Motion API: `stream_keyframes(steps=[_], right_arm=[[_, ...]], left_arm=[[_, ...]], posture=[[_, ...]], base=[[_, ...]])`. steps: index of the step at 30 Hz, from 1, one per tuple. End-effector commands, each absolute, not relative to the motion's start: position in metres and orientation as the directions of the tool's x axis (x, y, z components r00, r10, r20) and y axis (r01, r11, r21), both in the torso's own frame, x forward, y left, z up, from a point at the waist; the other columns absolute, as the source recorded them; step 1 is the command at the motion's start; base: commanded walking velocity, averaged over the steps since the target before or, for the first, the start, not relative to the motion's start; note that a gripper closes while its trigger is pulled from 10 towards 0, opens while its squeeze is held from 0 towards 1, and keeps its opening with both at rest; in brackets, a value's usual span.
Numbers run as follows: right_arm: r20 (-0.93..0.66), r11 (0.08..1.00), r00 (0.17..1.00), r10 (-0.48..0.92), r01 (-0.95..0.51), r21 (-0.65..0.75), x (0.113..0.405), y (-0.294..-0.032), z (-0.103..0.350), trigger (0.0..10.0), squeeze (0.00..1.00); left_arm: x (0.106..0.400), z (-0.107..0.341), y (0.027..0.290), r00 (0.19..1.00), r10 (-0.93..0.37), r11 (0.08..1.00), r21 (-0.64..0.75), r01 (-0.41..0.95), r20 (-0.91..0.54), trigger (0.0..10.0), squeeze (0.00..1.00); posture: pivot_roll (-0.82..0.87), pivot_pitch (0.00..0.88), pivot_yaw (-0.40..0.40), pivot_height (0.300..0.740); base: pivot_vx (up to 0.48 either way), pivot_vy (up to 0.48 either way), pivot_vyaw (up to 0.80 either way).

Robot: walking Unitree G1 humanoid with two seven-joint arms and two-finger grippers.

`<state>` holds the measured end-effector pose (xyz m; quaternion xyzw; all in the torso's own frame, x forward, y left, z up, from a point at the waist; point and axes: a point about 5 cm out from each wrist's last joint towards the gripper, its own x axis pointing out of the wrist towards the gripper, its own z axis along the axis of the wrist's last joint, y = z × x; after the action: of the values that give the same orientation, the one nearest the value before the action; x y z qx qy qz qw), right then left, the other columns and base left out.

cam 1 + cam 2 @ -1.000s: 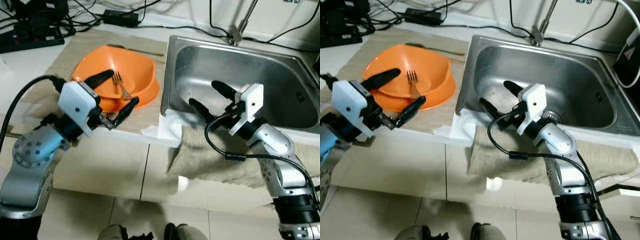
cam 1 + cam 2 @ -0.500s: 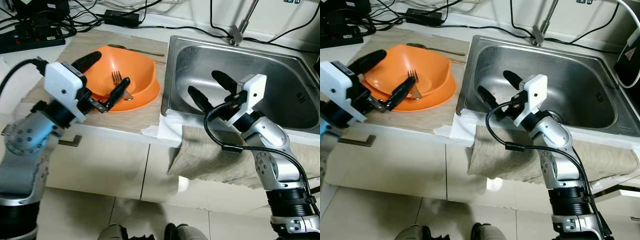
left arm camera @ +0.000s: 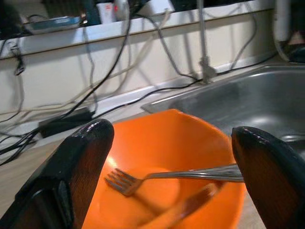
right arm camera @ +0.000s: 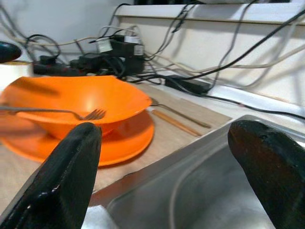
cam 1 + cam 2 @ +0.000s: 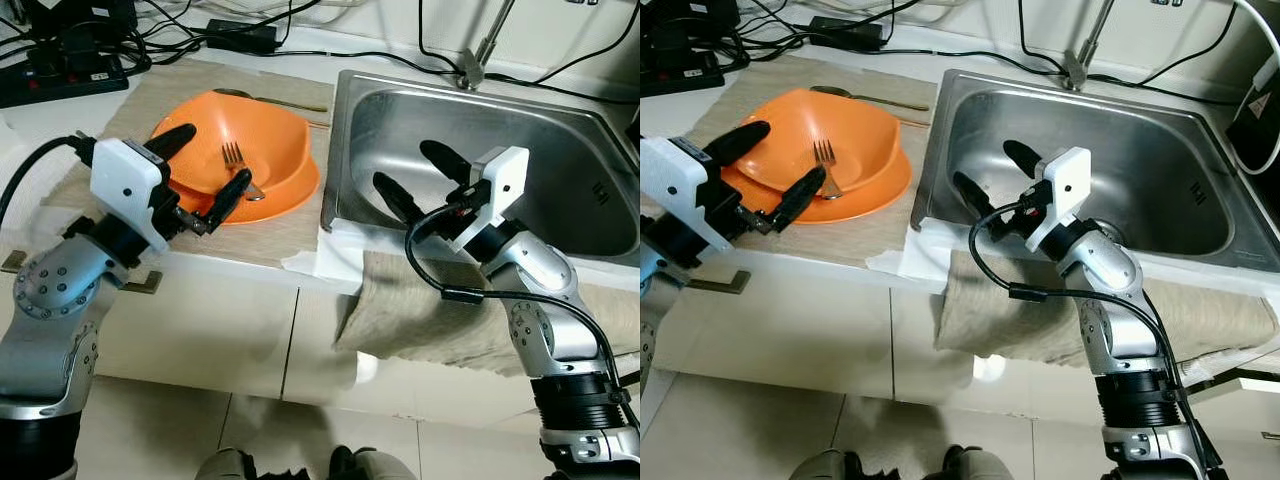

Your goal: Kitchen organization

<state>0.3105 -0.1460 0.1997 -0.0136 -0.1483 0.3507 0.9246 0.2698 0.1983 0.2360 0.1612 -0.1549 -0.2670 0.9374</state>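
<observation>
My left gripper (image 5: 200, 168) hovers with fingers spread at the near rim of the deep orange plastic bowl (image 5: 262, 150), where the silver metal fork (image 5: 240, 170) lies. My right gripper (image 5: 419, 177) gapes wide beside it, over the stainless steel sink (image 5: 560, 140).

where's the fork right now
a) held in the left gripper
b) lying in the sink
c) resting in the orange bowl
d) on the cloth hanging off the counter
c: the fork lies inside the orange bowl, tines up toward the rim, while the left gripper hovers open by the bowl's near edge, holding nothing.
</observation>
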Motion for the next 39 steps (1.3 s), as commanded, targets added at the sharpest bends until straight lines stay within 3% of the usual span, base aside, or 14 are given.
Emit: stream_keyframes(steps=[1,4,12,26,39], right_arm=[[0.256,0.730,0.688,0.679,-0.670,-0.136,0.307,-0.152,0.199,10.0,0.00],[0.251,0.712,0.671,0.698,-0.688,-0.140,0.304,-0.155,0.198,10.0,0.00],[0.276,0.744,0.695,0.663,-0.654,-0.141,0.297,-0.163,0.203,10.0,0.00],[0.278,0.770,0.728,0.627,-0.633,-0.080,0.289,-0.164,0.197,10.0,0.00],[0.289,0.766,0.720,0.630,-0.638,-0.081,0.287,-0.161,0.200,10.0,0.00]], left_arm=[[0.262,0.240,0.189,0.749,-0.632,0.747,0.412,0.522,0.197,10.0,0.00],[0.259,0.240,0.189,0.728,-0.664,0.714,0.433,0.550,0.170,10.0,0.00],[0.265,0.239,0.191,0.766,-0.614,0.757,0.417,0.502,0.193,10.0,0.00],[0.262,0.244,0.182,0.747,-0.614,0.773,0.385,0.503,0.257,10.0,0.00],[0.260,0.248,0.184,0.730,-0.632,0.760,0.394,0.518,0.261,10.0,0.00]], posture=[[-0.11,0.130,-0.093,0.740],[-0.11,0.131,-0.089,0.740],[-0.13,0.131,-0.079,0.740],[-0.15,0.133,-0.076,0.740],[-0.14,0.138,-0.083,0.740]], base=[[0.000,0.000,0.00],[0.000,0.000,0.00],[0.000,0.000,0.00],[0.000,0.000,0.00],[0.203,0.000,-0.64]])
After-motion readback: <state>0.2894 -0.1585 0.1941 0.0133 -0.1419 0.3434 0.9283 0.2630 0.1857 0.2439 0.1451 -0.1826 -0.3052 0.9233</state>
